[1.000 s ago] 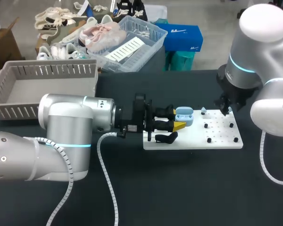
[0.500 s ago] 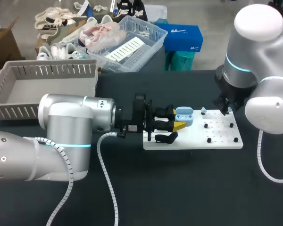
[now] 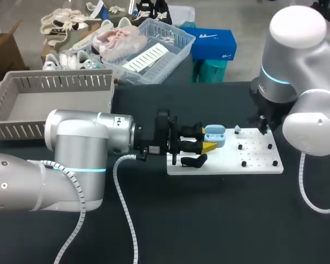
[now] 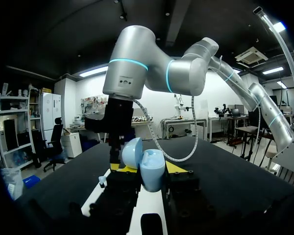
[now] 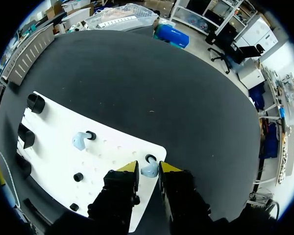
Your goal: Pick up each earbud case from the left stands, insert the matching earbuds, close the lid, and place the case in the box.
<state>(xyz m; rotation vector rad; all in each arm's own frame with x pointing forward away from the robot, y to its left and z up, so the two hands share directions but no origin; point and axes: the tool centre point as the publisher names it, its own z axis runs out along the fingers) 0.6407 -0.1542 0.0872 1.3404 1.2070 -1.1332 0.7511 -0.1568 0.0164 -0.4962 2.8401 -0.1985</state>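
A light blue earbud case point(image 3: 215, 135) with its lid up is held just over the left end of the white board point(image 3: 231, 158), my left gripper point(image 3: 207, 141) shut on it. In the left wrist view the case point(image 4: 153, 177) fills the gap between the fingers of that gripper point(image 4: 150, 167). My right gripper point(image 3: 262, 128) stands at the board's far right corner. In the right wrist view, this gripper point(image 5: 148, 167) has its yellow tips pressed on both sides of a pale blue earbud point(image 5: 149, 172) on its peg. A second earbud point(image 5: 79, 141) sits on another peg.
The grey slatted box point(image 3: 55, 80) stands at the far left of the table. Black case stands point(image 5: 35, 103) line the board's left end, and one point(image 3: 193, 161) lies below the held case. Small black pegs point(image 3: 243, 163) dot the board's right half.
The right gripper's fingers have closed in on the earbud at the board's corner, and that arm has shifted slightly. The left arm and its case have stayed still.
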